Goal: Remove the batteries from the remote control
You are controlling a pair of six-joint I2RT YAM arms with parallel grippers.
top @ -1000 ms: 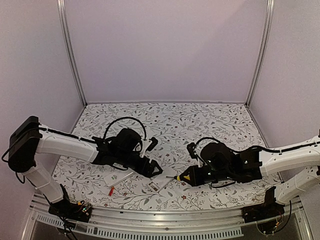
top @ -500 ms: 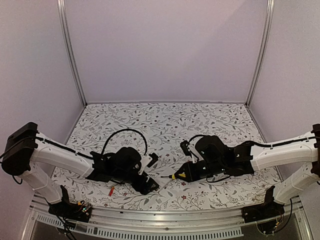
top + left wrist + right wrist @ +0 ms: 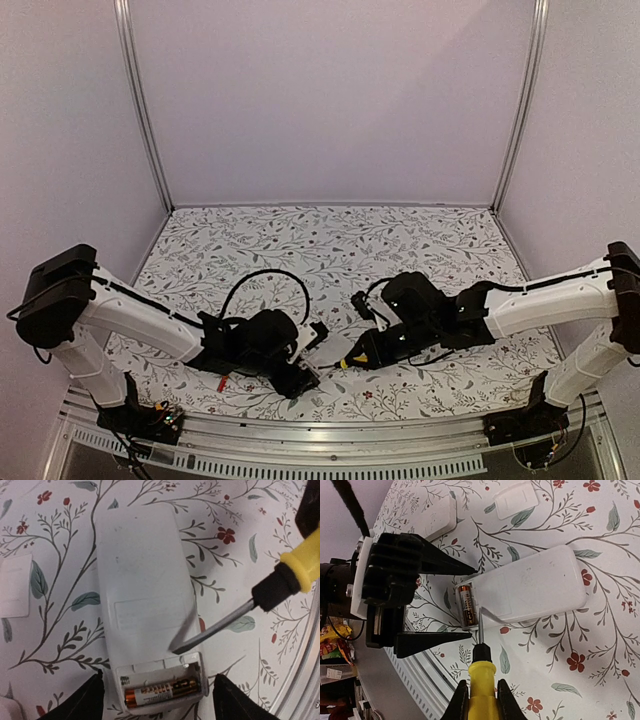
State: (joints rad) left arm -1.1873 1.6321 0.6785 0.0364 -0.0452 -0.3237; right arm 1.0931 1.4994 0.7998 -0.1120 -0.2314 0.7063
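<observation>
Flowered table (image 3: 400, 240) holds the remote (image 3: 142, 595), mostly hidden overhead, its battery (image 3: 160, 692) crosswise inside the parted left pincer (image 3: 473, 603); right pincer (image 3: 481, 700) clamps a cropped screwdriver (image 3: 272, 587).

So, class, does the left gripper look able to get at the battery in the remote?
Probably yes. The battery lies uncovered at one end of the remote, and the left gripper has an open jaw on either side of that end. The screwdriver tip close by may crowd the grasp.
</observation>
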